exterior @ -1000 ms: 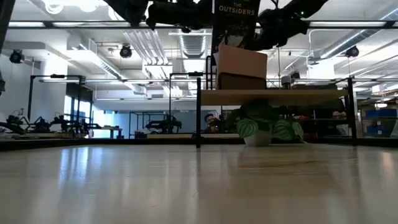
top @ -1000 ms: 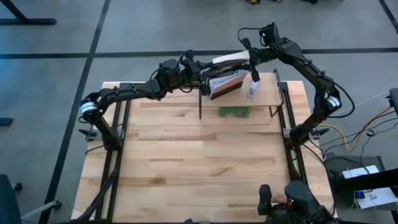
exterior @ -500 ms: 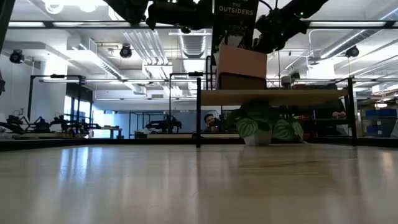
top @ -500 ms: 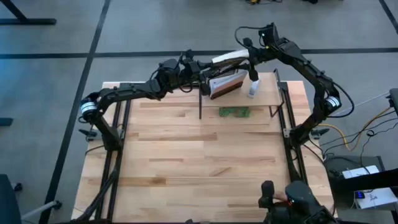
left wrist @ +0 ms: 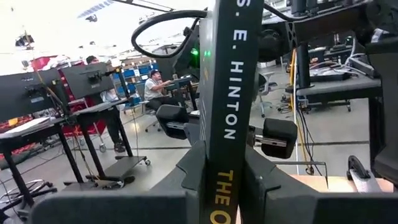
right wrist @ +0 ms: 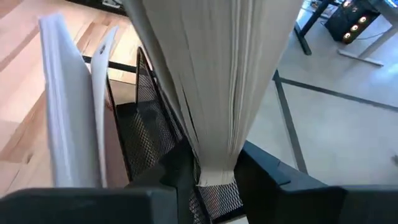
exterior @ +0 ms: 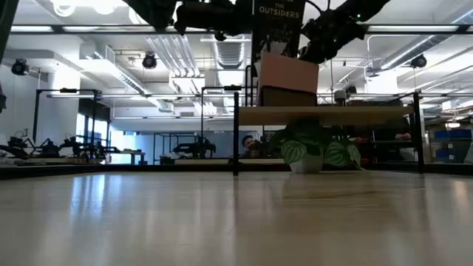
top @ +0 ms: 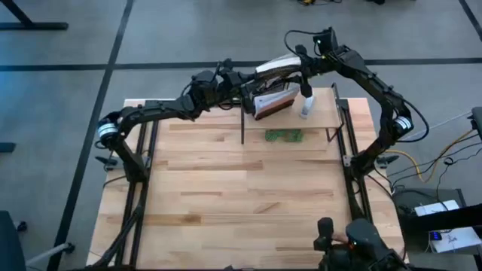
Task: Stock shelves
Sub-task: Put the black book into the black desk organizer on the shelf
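A dark paperback book (exterior: 278,21), titled The Outsiders, hangs above the shelves (top: 320,114), a small light wood board on black legs at the table's far side. My left gripper (top: 250,83) is shut on the book's left side and my right gripper (top: 299,66) on its right side. On the board stand a black wire rack (top: 273,104) with books in it and a white bottle (top: 305,106). A leafy plant (exterior: 314,148) sits on the table under the board. My left gripper pinches the book's spine (left wrist: 222,134) between its two fingers (left wrist: 186,180). It comes level from the table's left. The book hangs clear above the board, its cover facing the near edge. My right gripper pinches the book's page edge (right wrist: 217,168) between its two fingers (right wrist: 264,177), coming from the table's right. The pages fan out beyond the fingers.
A brown book (exterior: 288,76) stands in the rack beside the empty slot under the held book. White books (right wrist: 68,106) lean against the rack's black mesh (right wrist: 143,127). The bare tabletop (top: 241,196) stretches toward the near edge.
Both grippers have edged the held book slightly up and a little toward the table's left. Both stay shut on it.
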You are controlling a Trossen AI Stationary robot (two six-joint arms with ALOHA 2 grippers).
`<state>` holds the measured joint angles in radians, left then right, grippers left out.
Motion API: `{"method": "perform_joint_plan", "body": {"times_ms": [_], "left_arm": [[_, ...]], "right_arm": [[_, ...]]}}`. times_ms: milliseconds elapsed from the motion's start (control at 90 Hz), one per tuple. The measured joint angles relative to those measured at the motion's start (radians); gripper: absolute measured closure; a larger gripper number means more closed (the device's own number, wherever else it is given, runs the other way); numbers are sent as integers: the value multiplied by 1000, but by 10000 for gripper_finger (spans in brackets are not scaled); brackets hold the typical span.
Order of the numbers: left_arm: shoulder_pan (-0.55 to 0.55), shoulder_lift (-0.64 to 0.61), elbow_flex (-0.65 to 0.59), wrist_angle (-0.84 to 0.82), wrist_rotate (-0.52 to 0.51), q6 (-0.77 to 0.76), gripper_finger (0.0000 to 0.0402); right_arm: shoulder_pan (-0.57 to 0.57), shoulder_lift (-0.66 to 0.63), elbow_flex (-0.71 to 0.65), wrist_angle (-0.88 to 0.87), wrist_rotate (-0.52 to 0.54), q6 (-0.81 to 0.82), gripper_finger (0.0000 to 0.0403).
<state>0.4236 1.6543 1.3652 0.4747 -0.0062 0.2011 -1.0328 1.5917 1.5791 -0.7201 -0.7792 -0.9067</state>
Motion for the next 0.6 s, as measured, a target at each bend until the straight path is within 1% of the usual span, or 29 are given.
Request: {"method": "perform_joint_plan", "body": {"times_ms": [167,289,444,600], "left_arm": [[2,0,11,1,-34,-61,368],[7,0,11,-1,-87,-108,368],[10,10,11,4,-110,-139,368],[12,13,11,0,-139,-131,368]], "right_arm": [[0,-6,0,0,-2,24,345],[0,-11,0,0,3,32,352],[0,-15,0,-1,15,45,342],[1,-16,0,-7,106,48,325]]}}
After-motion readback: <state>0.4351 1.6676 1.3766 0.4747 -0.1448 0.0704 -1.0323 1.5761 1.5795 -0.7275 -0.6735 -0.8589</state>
